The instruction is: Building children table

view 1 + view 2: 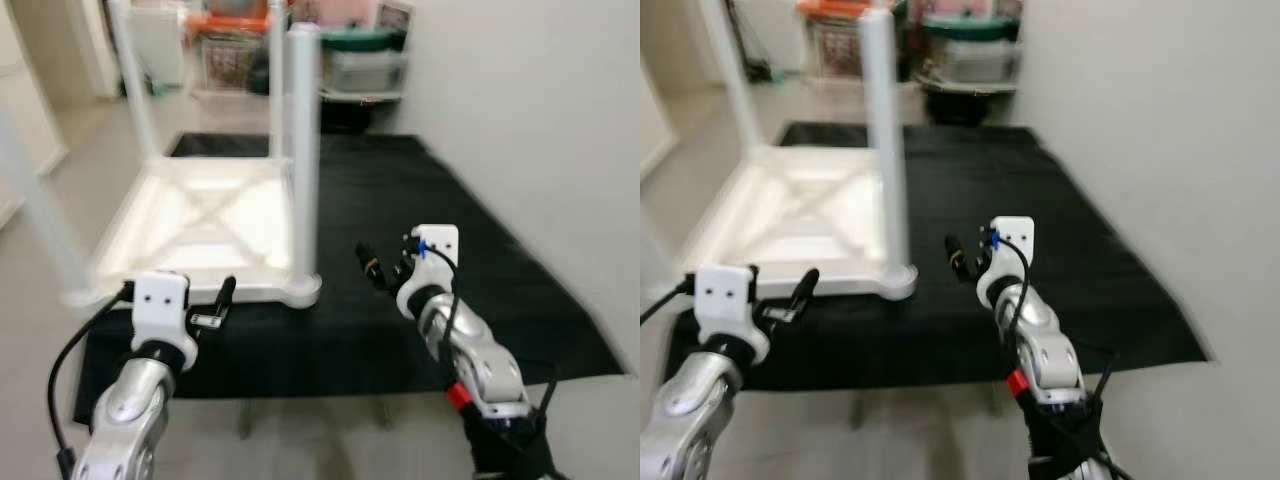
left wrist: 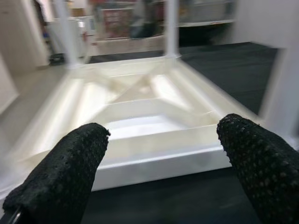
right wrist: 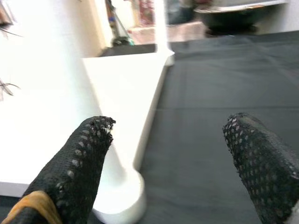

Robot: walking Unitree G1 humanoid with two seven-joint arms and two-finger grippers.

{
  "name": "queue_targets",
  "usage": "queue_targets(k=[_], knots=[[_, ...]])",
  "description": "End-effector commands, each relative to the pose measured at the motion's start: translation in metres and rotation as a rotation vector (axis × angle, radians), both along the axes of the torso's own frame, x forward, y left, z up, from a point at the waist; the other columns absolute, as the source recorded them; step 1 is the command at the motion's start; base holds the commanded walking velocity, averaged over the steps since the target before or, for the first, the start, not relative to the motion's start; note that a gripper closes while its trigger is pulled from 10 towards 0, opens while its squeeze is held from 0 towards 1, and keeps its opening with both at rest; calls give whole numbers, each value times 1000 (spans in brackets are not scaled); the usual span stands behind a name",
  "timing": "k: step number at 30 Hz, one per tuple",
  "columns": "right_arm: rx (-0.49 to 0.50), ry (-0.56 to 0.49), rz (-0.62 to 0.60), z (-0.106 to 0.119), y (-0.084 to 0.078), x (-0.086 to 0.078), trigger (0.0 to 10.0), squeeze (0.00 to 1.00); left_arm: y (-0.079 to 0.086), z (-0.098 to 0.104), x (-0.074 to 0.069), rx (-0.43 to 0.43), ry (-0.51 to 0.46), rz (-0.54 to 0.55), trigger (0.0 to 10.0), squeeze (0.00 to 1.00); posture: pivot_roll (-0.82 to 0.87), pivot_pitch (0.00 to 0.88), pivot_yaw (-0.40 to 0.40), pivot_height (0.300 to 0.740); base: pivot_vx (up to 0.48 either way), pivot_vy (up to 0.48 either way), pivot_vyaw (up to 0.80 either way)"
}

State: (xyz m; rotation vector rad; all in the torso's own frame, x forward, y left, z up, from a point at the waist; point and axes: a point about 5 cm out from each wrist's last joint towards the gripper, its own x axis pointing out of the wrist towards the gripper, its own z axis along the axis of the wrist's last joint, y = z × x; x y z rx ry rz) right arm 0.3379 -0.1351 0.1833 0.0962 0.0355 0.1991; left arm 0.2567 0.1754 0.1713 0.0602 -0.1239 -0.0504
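I can read no brand, label or writing anywhere; the shelves (image 1: 300,50) at the far wall are too blurred to tell. The white children table (image 1: 215,225) lies upside down on the black mat (image 1: 420,250), its underside up and its legs pointing at the ceiling; the nearest leg (image 1: 302,150) rises from the corner closest to me. My left claw (image 1: 215,305) hangs just before the table's near edge, its fingers (image 2: 70,163) spread wide and holding nothing; the near rim sits between them in the left wrist view. My right claw (image 1: 375,265) hovers over the bare mat just right of that near corner, fingers (image 3: 79,168) spread wide too and pinching nothing. Right of the table the mat lies open up to the plain wall (image 1: 540,110); the mat's front edge runs under my arms, with pale floor (image 1: 300,440) nearer me.
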Motion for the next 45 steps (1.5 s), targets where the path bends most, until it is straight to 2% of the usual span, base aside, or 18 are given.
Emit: queue_targets(k=[1, 3, 11, 14, 17, 21, 23, 25, 26, 27, 30, 39, 44, 45], knots=[[8, 23, -60, -7, -12, -1, 10000, 0, -4, -2, 0, -2, 11, -14, 10000, 0, 95, 0, -58, 740, 0, 476, 0], [-13, 34, -101, -11, -17, 0, 10000, 0, -6, -2, 0, 27, 4, -25, 10000, 0, 97, 0, -58, 740, 0, 0, 0], [-29, 34, -130, -11, -29, -1, 10000, 0, -8, -3, 0, 17, 9, -32, 10000, 0, 96, 0, -58, 740, 0, 0, 0], [-58, -29, -121, -2, -37, -5, 10000, 0, -8, -4, -1, 18, 13, -33, 10000, 0, 91, 0, -56, 740, 0, 0, 0], [-75, -44, -124, 2, -40, -6, 10000, 0, -8, -4, 0, 18, 14, -33, 10000, 0, 87, 0, -56, 740, 0, 0, 0], [-126, -92, -188, 14, -54, -6, 10000, 0, -9, -5, 0, 19, 19, -35, 10000, 0, 82, 0, -52, 740, 0, 0, 0], [-126, -92, -188, 14, -54, -6, 10000, 0, -9, -5, 0, 19, 19, -35, 10000, 0, 82, 0, -52, 740, 0, 0, 0], [-133, -147, -209, 31, -61, -4, 10000, 0, -10, -6, 1, 18, 23, -39, 10000, 0, 74, 0, -48, 740, 0, 0, 0], [-124, -176, -194, 41, -60, -1, 10000, 0, -11, -6, 2, 17, 22, -42, 10000, 0, 72, 0, -47, 740, 0, 0, 0], [-124, -176, -194, 41, -60, -1, 10000, 0, -11, -6, 2, 17, 22, -42, 10000, 0, 72, 0, -47, 740, 0, 0, 0], [-105, -247, -114, 69, -50, 5, 10000, 0, -13, -6, 4, 13, 21, -49, 10000, 0, 72, 0, -51, 740, 0, 0, 0], [-48, -295, -24, 102, -34, 19, 10000, 0, -16, -6, 4, 5, 20, -55, 10000, 0, 80, 0, -59, 740, 0, 0, 0], [-51, -316, -14, 110, -33, 22, 10000, 0, -16, -6, 4, 5, 21, -56, 10000, 0, 81, 0, -63, 740, 0, 0, 0], [-49, -327, -28, 119, -33, 28, 10000, 0, -18, -7, 4, 3, 24, -61, 10000, 0, 77, 0, -61, 740, 0, 0, 0]])
